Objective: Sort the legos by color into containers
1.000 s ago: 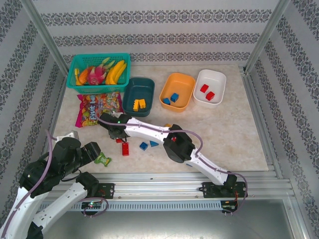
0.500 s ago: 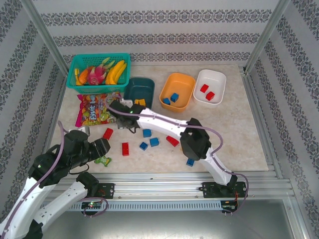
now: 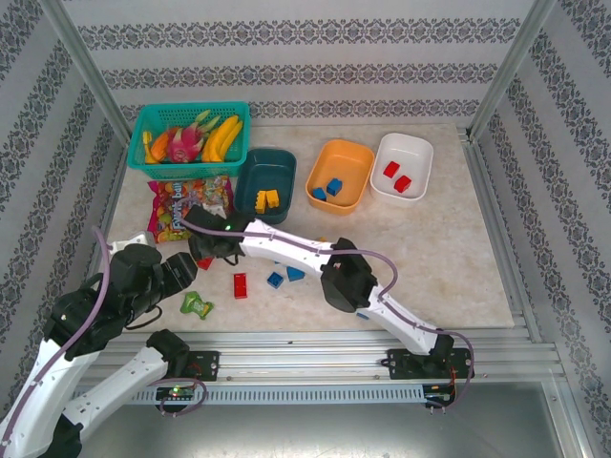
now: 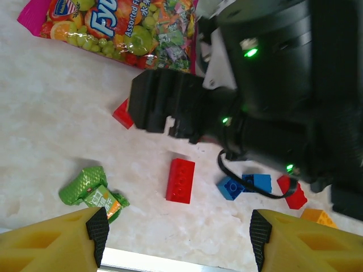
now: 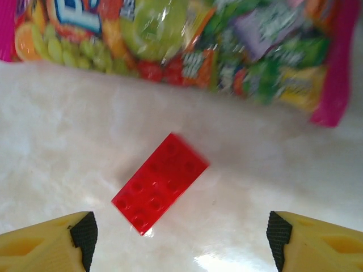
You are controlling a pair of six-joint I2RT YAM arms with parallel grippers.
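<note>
While stretched from the near right edge far over to the left side of the table [image 3: 430, 248], bends at the elbow and brings the right gripper [image 5: 181, 238] low above the surface, just in front of the candy bag [image 5: 170, 39]. Holds the fingers [image 5: 85, 232] spread wide, with nothing pinched between them. Faces a red brick [image 5: 160, 182] lying flat and diagonal, studs up, ahead of the fingertips and about midway between them, touching neither.

On the other side, folds above the near left corner and points the left gripper [image 4: 178, 232] toward the middle of the table. Holds these fingers also wide apart and empty. Looks down on a second red brick [image 4: 180, 179], ahead and between the two pads, and on a small green toy [image 4: 91, 190] near one of them. Beyond, finds two blue bricks [image 4: 229, 187] side by side, a third red brick [image 4: 295, 195] and an orange brick [image 4: 317, 215], all loose.

Farther back, meets three tubs in a row: dark teal tub [image 3: 265, 167] with yellow pieces [image 3: 268, 198], orange tub [image 3: 346, 162] with blue pieces [image 3: 333, 186], white tub [image 3: 406, 153] with two red pieces [image 3: 391, 169]. At the back left, turquoise mesh basket [image 3: 181, 170] with toy fruit.

Works upon a pale beige, marble-like top, closed in by white walls with grey ornamental bands, slanted metal posts at the back corners and a metal rail along the near edge.
</note>
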